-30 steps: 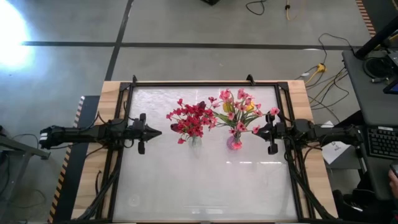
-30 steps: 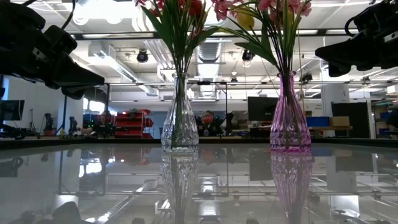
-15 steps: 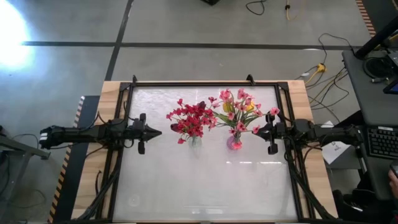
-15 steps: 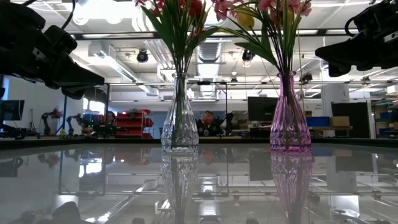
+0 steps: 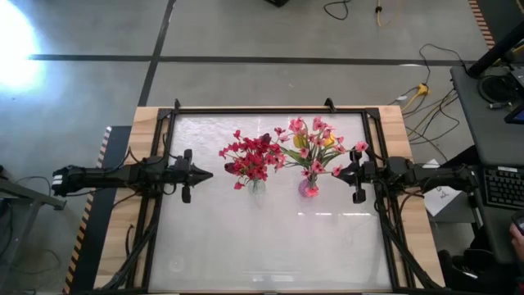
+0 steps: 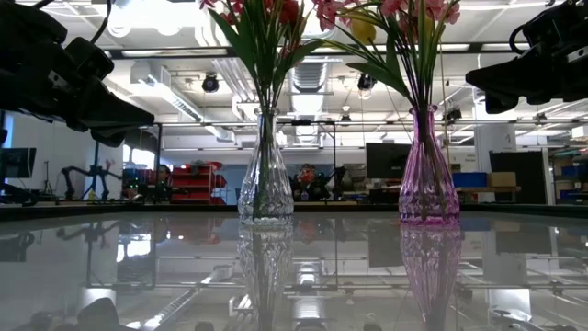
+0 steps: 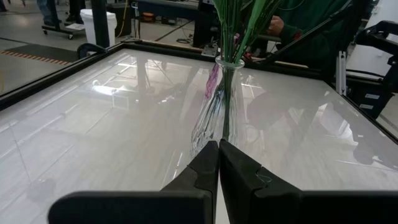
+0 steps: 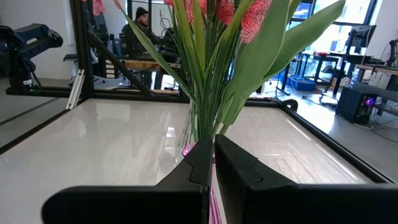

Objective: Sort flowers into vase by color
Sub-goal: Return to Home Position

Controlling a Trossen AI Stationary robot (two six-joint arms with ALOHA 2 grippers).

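In the lower middle of the high view, the glossy white desk (image 5: 270, 238) carries two vases near its middle, side by side and apart from each other. The left arm (image 5: 115, 175) comes in from the left edge and the right arm (image 5: 426, 174) from the right edge, both stretched level and pointing toward each other across the vases. The clear vase (image 6: 265, 170) stands upright on the left arm's side and holds the dark-red flowers (image 5: 252, 158). The pink vase (image 6: 428, 170) stands upright on the right arm's side and holds the pink and yellow flowers (image 5: 311, 143). All the flowers that I can see stand in the vases, so I judge the sorting finished and the arms only parking. The left tool (image 5: 205, 174) hovers near the clear vase without touching it, clenched on nothing, its two fingers pressed together in the left wrist view. The right tool (image 5: 340, 173) hangs just beside the pink bouquet, also clenched and empty. If a flower must be moved again, I think it will be very light, with a thin stem that bends easily and soft petals that crush. The best hold is then on the bare stem below the leaves, lifting straight up, because the tall glass vases look fragile and may tip.
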